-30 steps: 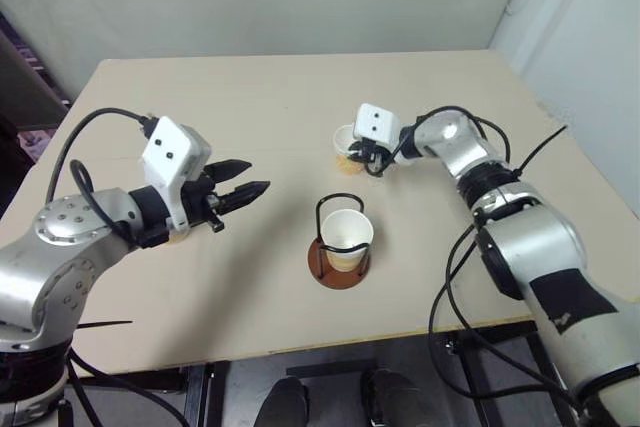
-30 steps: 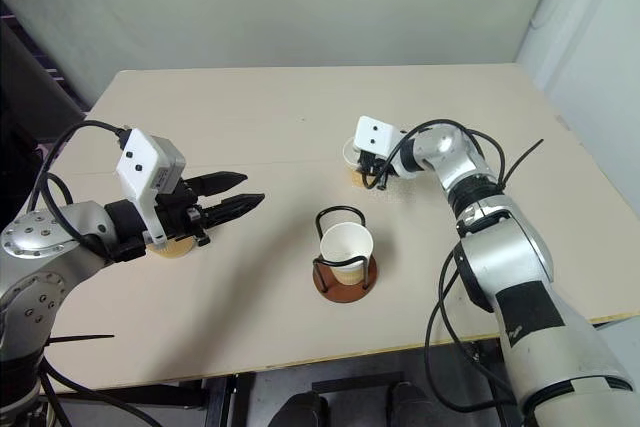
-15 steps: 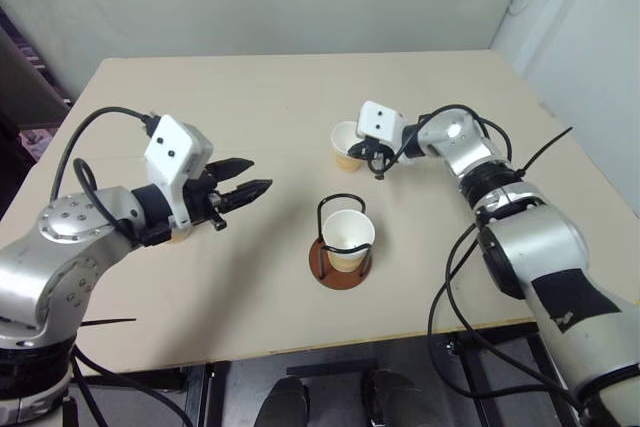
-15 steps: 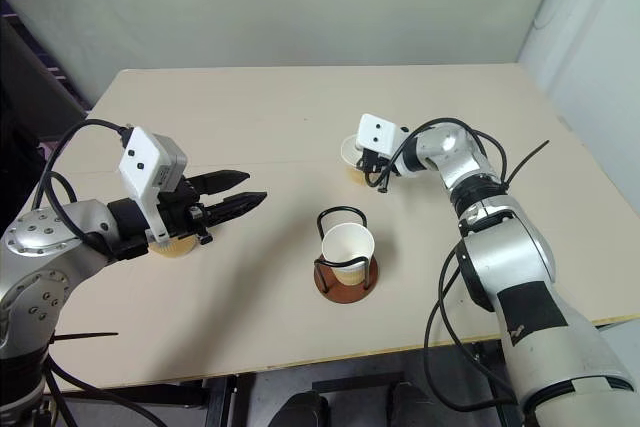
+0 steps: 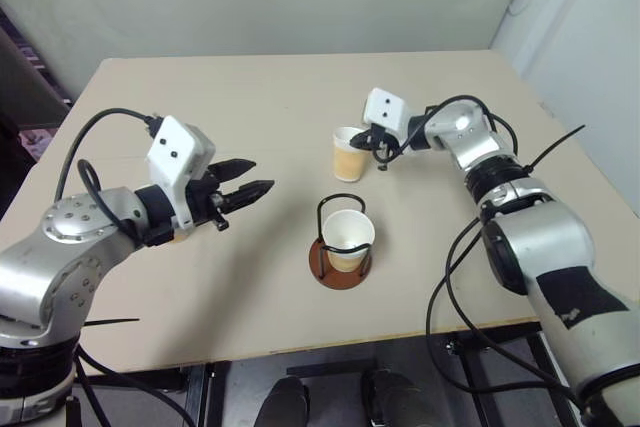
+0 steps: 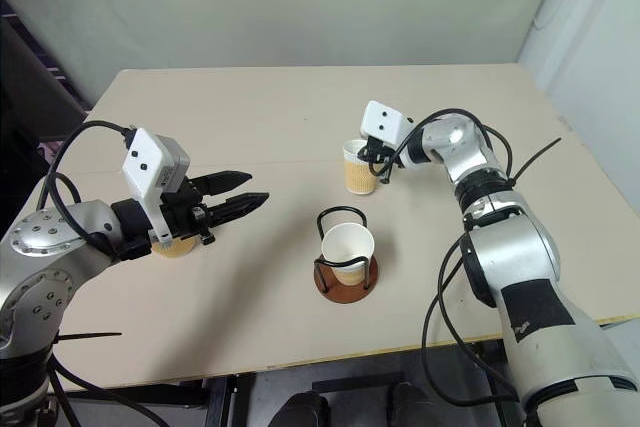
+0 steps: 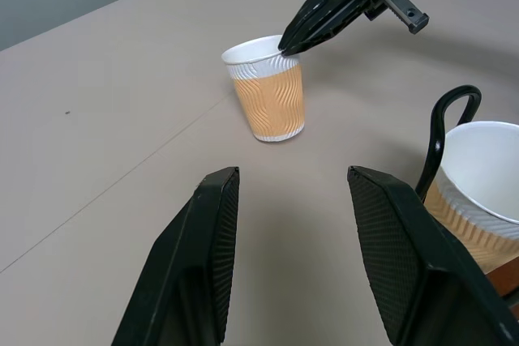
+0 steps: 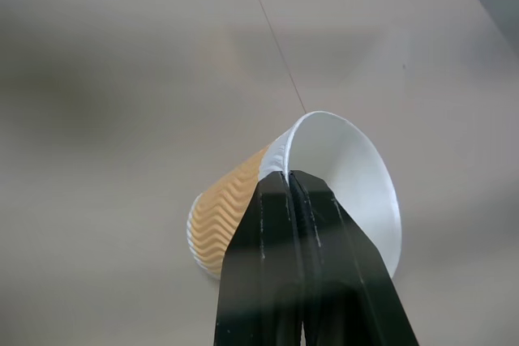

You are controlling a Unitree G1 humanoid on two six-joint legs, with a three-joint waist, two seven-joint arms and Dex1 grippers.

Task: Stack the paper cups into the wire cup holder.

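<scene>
My right gripper (image 5: pixel 362 137) is shut on the near rim of a paper cup (image 5: pixel 346 157), its fingers pinching the white rim (image 8: pixel 284 177). The cup (image 7: pixel 271 95) is nearly upright; I cannot tell whether its bottom touches the table. Nearer to me stands the wire cup holder (image 5: pixel 321 255) with another paper cup (image 5: pixel 348 231) seated inside its black loops. My left gripper (image 5: pixel 258 177) hovers open and empty to the left of the holder, pointing at it. A third paper cup (image 6: pixel 172 245) sits mostly hidden under my left wrist.
The tan table (image 5: pixel 250 97) stretches wide behind the cups to a pale wall. Its front edge (image 5: pixel 300 347) runs just below the holder. Black cables (image 5: pixel 450 297) hang off my right arm over the table's front edge, right of the holder.
The cup in my right gripper has come from a tilt to nearly upright and sits slightly higher. The left arm has kept still.
</scene>
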